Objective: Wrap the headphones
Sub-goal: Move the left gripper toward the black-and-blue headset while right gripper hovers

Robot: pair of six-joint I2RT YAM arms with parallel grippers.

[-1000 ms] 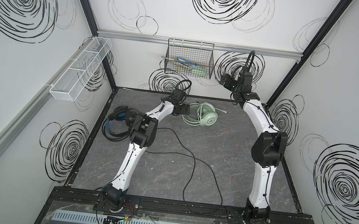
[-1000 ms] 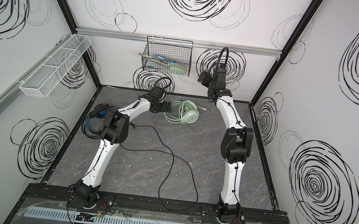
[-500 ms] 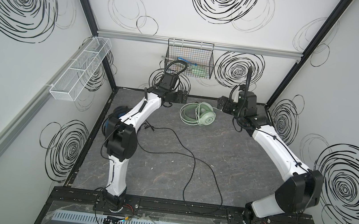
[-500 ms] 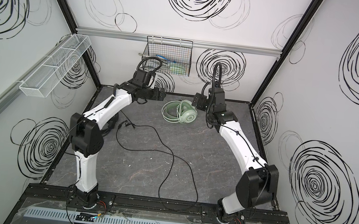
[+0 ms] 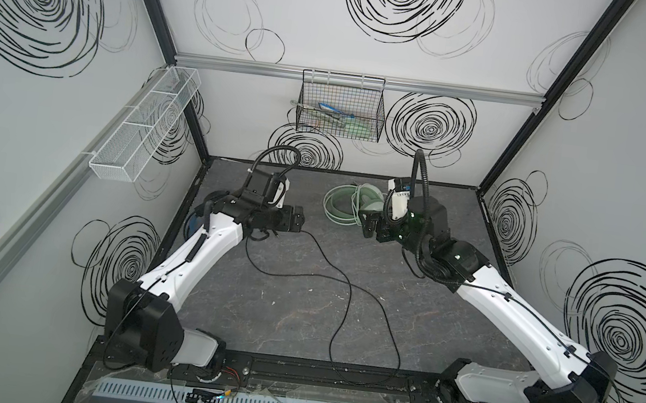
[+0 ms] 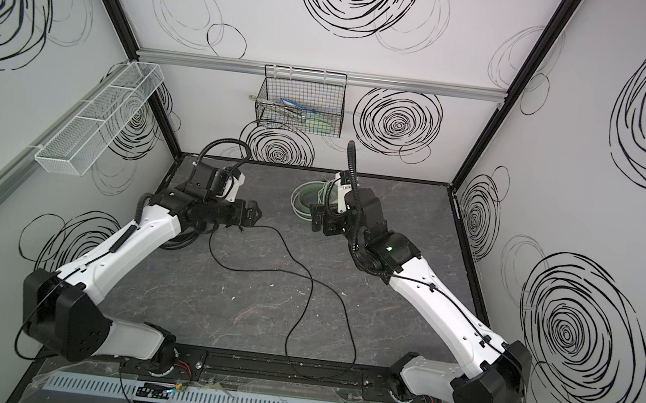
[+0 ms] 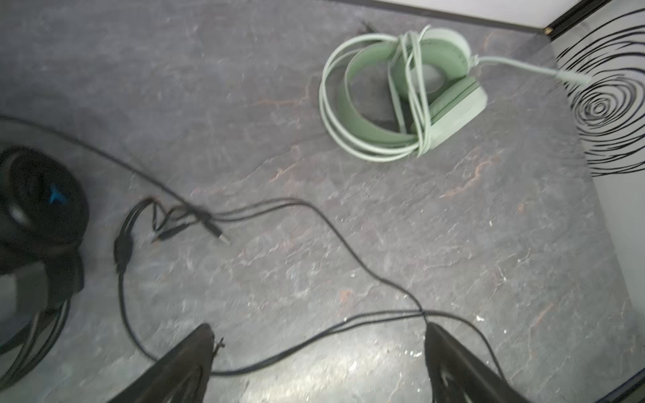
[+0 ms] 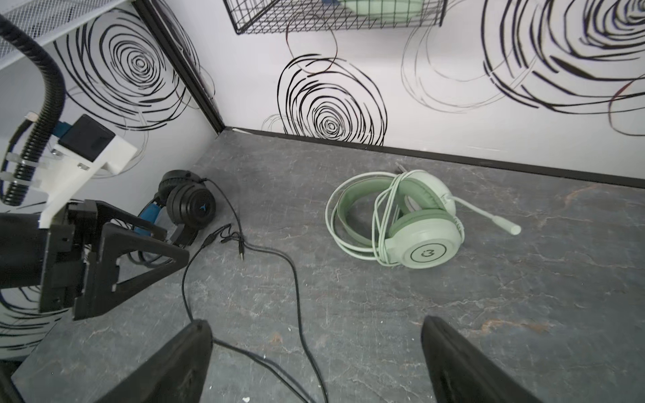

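So, mint headset (image 8: 401,223): near the back wall (image 8: 436,115), cord wound around it.
Black headset (image 8: 188,206): left rear corner; black cord (image 5: 343,297) lies loose, unwound.
Cord handling: probably light, limp, slippery; pinch near the plugs (image 8: 241,256).
Left gripper (image 7: 318,326), right gripper (image 8: 314,321): both spread apart, empty.

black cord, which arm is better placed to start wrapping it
Left. The open left tool hangs over the loose end of the black cord, with the black headset beside that arm. The right tool sits by the green headset, whose cord is already wound.
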